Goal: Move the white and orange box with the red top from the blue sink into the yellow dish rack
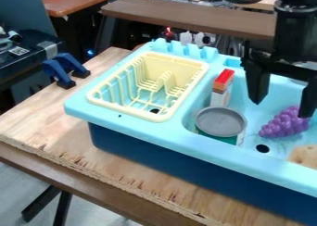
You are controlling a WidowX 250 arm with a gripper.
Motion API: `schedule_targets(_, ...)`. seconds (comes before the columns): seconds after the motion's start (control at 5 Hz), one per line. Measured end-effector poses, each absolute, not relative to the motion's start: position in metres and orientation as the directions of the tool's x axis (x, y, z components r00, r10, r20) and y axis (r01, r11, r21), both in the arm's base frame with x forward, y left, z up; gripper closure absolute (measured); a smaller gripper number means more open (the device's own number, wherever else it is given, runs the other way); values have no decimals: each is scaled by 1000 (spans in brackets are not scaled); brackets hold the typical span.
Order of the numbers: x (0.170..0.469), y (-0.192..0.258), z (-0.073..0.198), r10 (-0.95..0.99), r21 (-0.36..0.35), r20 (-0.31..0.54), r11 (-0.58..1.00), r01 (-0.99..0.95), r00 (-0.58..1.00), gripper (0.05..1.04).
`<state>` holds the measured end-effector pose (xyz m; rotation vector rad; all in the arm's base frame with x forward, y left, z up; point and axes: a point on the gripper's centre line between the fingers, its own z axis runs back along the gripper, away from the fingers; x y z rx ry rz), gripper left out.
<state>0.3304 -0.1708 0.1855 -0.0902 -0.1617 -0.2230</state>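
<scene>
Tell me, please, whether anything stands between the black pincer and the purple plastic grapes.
Nothing visible stands between the black pincer and the purple plastic grapes in the light-blue sink. The round grey-topped can stands to their left in view.

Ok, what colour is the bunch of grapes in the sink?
The bunch of grapes is purple; the camera view shows it best.

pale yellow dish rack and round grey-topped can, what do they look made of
The pale yellow rectangular dish rack looks like moulded plastic, satin: rim and prongs share one even colour. The short cylindrical grey-topped can could be metal or plastic; its flat top looks dull, with a raised rim, above a green side.
</scene>
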Motion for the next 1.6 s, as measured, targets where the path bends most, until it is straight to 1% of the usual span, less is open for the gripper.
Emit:
schedule_targets(0.2,330,-170,170,-214,-61,128,973,223,968,78)
schedule_targets(0.4,337,-157,163,-200,-65,145,975,211,969,78)
schedule_targets(0.6,335,-144,180,-163,-67,169,982,176,972,78)
schedule_targets(0.8,335,-136,188,-164,-52,191,983,177,968,78)
schedule_targets(1.0,340,-119,190,-143,-47,184,987,154,973,78)
schedule_targets(1.4,360,-78,200,-87,-60,229,993,104,969,78)
schedule_targets(1.6,365,-73,193,-91,-77,226,991,110,970,78)
